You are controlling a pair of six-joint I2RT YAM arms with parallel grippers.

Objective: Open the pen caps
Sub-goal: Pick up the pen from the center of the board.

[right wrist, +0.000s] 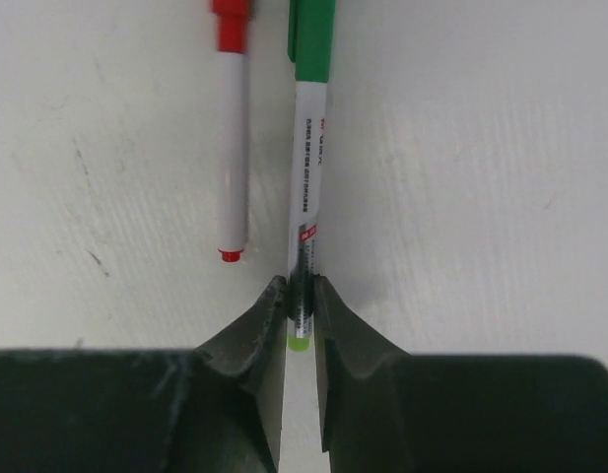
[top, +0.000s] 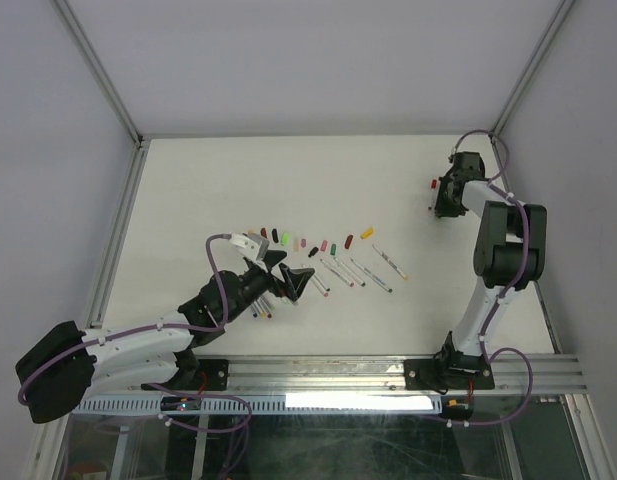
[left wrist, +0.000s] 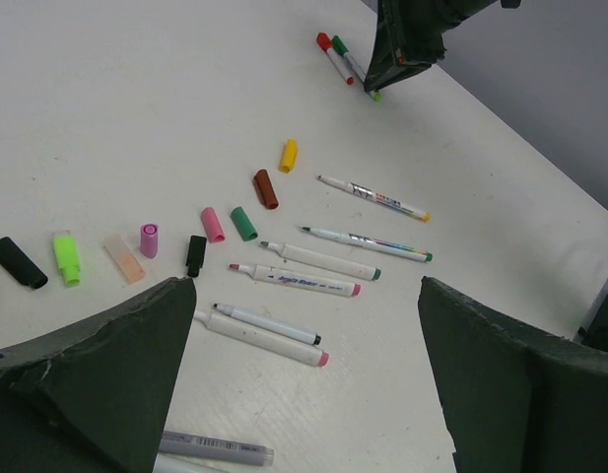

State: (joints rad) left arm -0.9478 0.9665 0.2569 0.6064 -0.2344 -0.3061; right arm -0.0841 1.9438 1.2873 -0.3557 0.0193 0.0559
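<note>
Two capped pens lie side by side on the far right of the table. My right gripper is shut on the tail end of the green-capped pen, whose green cap points away. The red-capped pen lies just left of it, untouched. Loose pen caps in yellow, brown, green, pink, black and lime lie in a row at mid-table. My left gripper hovers open above several uncapped pens, holding nothing.
More uncapped pen barrels fan out right of the cap row. A grey marker lies under the left gripper. The table's right edge runs close to the right arm, and walls enclose the back and sides.
</note>
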